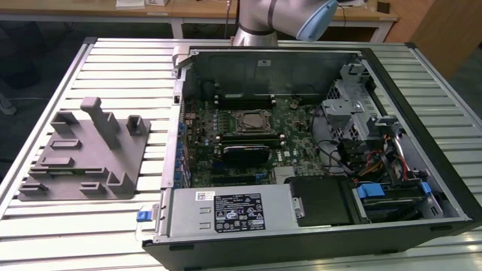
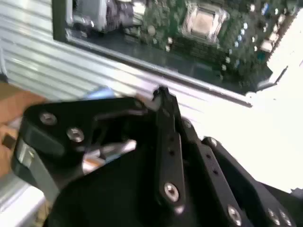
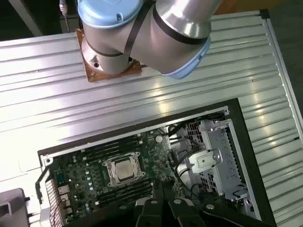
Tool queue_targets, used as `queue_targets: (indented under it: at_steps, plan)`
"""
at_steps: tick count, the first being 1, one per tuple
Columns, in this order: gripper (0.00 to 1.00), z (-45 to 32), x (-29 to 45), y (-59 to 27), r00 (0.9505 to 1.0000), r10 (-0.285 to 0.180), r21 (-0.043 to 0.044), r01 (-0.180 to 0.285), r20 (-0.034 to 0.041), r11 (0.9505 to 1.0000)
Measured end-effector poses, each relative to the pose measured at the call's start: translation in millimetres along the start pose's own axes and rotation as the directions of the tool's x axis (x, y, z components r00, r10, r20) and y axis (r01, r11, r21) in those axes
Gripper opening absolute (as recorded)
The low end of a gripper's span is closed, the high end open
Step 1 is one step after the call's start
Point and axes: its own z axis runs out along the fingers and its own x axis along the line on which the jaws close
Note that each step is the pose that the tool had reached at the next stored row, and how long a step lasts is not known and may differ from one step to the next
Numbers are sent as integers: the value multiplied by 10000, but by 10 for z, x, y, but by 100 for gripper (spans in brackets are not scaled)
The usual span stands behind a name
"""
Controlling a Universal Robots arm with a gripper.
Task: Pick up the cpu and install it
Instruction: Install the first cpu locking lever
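Observation:
The cpu (image 1: pixel 251 120) is a small silvery square lying flat in the socket frame in the middle of the green motherboard (image 1: pixel 294 135), inside the open computer case. It also shows in both wrist views, as the cpu (image 3: pixel 124 170) and the cpu (image 2: pixel 204 22). My gripper (image 2: pixel 162 92) is black, its two fingers pressed together at the tips with nothing between them. It hangs well above the case, over the motherboard's edge, apart from the chip. The gripper (image 3: pixel 158 188) shows in the first wrist view too. The arm's grey and blue joints (image 1: pixel 279 17) rise behind the case.
The case's black walls (image 1: pixel 301 248) enclose a power supply (image 1: pixel 229 212), a metal drive cage (image 1: pixel 354 107) and loose cables (image 1: pixel 376 164). A grey plastic fixture tray (image 1: pixel 83 158) stands on the slatted metal table (image 1: pixel 113 73) at the exterior view's left.

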Motion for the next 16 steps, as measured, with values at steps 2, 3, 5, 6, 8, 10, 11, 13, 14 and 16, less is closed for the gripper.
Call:
queue_targets:
  at_steps: [2, 3, 5, 6, 8, 10, 11, 13, 14, 16]
  plan:
    - [11, 36, 8, -5, 9999, 16, 48, -15, -172, 10000]
    - [11, 53, 11, -8, 9999, 15, 49, -15, -172, 10000]
    - [11, 56, 12, -8, 9999, 16, 49, -15, -172, 10000]
    - [11, 58, 13, -9, 9999, 16, 50, -15, -171, 10000]
    - [11, 59, 13, -9, 9999, 15, 50, -15, -171, 10000]
    - [11, 63, 14, -9, 9998, 16, 51, -15, -175, 10000]
    - [11, 65, 15, -9, 9998, 18, 52, -17, -179, 10000]
    - [11, 71, 16, -10, 9998, 17, 53, -16, -182, 10000]
    - [11, 74, 16, -11, 9998, 17, 55, -16, -186, 10000]
    - [11, 85, 18, -12, 9998, 18, 62, -17, -211, 10000]
